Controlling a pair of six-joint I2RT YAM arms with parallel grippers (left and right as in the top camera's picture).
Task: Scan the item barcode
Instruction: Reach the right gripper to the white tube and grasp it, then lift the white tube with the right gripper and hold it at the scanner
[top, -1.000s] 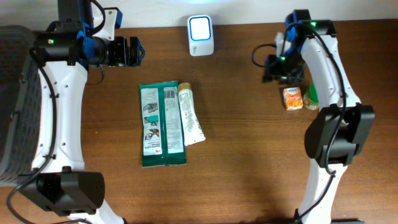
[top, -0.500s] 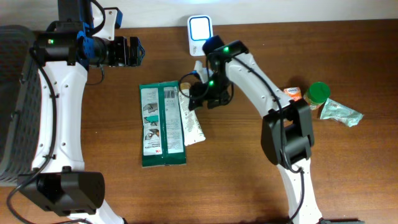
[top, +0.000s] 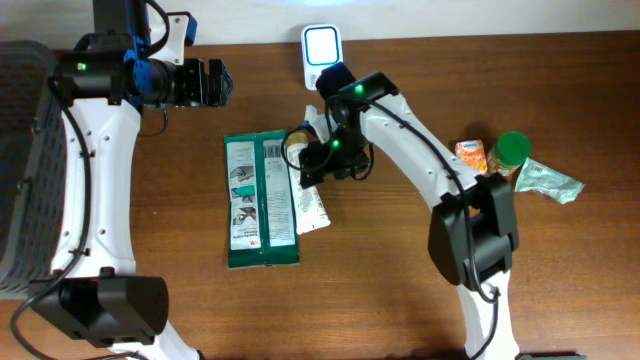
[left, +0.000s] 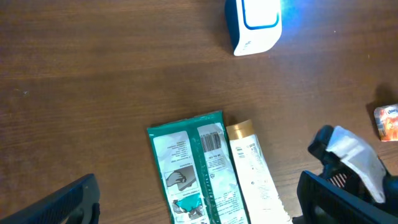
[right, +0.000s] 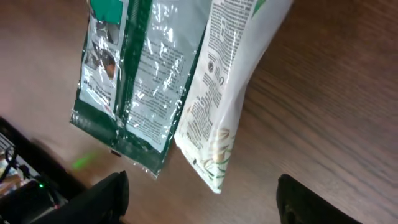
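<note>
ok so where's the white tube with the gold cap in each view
Overhead: the white plastic tube with gold cap lies just left of the picture's centre, along the right edge of the green foil packet.
Left wrist: bottom centre, cap end uppermost, packet on its left.
Right wrist: top centre, crimped end lowest, cap out of frame, packet on its left.
Shared landmark: the green foil packet alongside it.

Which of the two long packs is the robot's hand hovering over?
The white tube with the gold cap: the right gripper is above its middle. The green packet lies beside it, uncovered.
</note>
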